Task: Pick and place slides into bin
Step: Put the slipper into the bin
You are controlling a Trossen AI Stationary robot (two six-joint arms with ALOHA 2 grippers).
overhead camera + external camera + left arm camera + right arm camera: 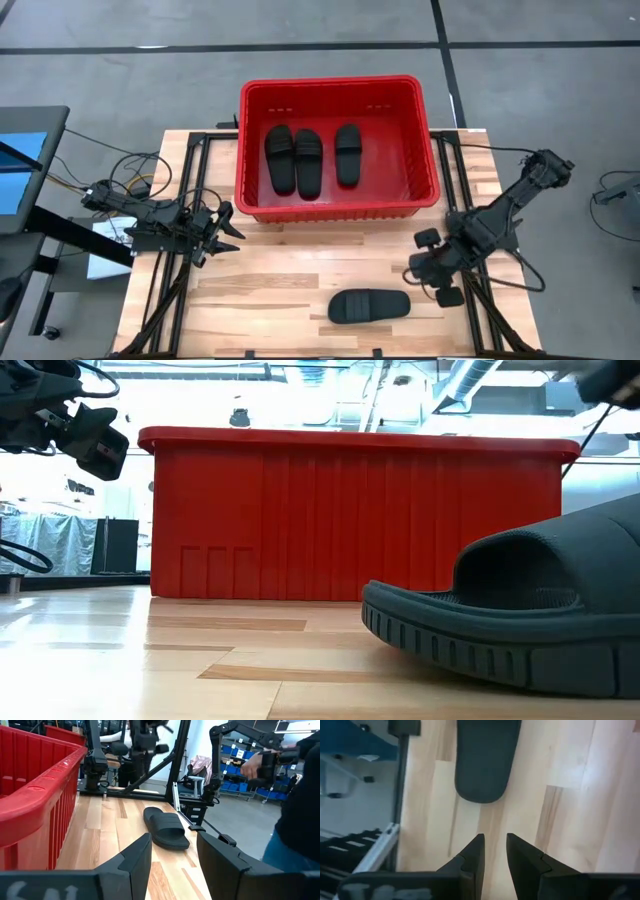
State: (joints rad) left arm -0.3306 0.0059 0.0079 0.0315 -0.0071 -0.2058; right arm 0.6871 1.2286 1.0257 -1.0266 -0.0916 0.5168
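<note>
Three black slides (310, 157) lie side by side, soles down, on the floor of the red bin (425, 150) at the table's far middle. A fourth black slide (368, 306) lies sole down on the table near the front edge; it also shows in the low view (520, 610), the left wrist view (167, 827) and the right wrist view (482, 770). My right gripper (413, 270) hovers just right of this slide, its fingers narrowly open (495, 847) and empty. My left gripper (228, 228) is open (172, 850) and empty by the bin's near left corner.
The bin's tall red wall (350, 510) stands behind the loose slide. Black frame rails (190, 190) run along both sides of the table. A person (300, 795) stands beyond the table's right side. Bare wood (280, 280) lies between the two grippers.
</note>
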